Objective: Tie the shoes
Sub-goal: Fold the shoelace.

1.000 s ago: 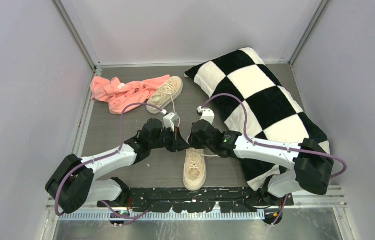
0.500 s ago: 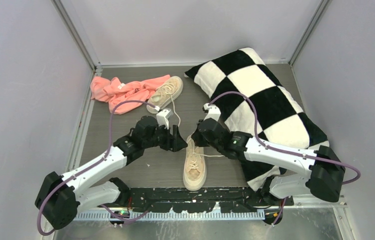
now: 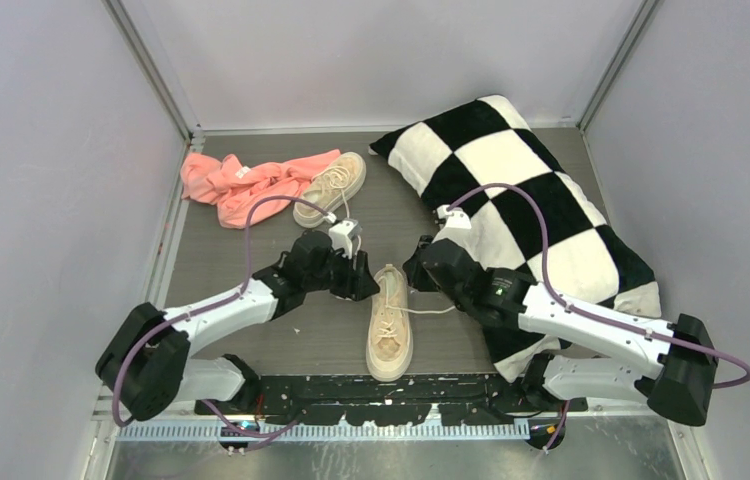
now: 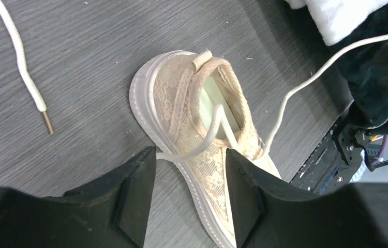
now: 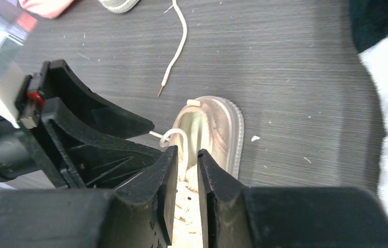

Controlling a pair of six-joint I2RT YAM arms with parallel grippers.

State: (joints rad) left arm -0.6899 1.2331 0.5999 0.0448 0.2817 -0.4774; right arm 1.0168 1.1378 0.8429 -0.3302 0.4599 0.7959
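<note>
One beige shoe [image 3: 389, 325] lies mid-table, toe toward the arm bases, heel between the two wrists. Its cream lace [image 4: 197, 147] loops out of the opening and over the left side, and another strand [image 4: 306, 82] trails off to the right. My left gripper [image 4: 189, 155] hovers open over the shoe's left flank, and the loop's end lies by its left fingertip [image 4: 148, 155]. My right gripper [image 5: 188, 152] hangs above the shoe's opening with a narrow gap and nothing in it. The second shoe [image 3: 331, 187] rests at the back, against the pink cloth.
A pink cloth [image 3: 241, 180] lies back left. A large black-and-white checkered pillow [image 3: 521, 205] fills the right side, close beside my right arm. The far shoe's loose lace [image 4: 24, 57] runs across the grey tabletop [image 3: 211, 270]. Walls enclose three sides.
My left gripper has opened and sits at the near shoe's heel. My right arm has swung its wrist to the right, away from the left one, and its jaws are opening.
</note>
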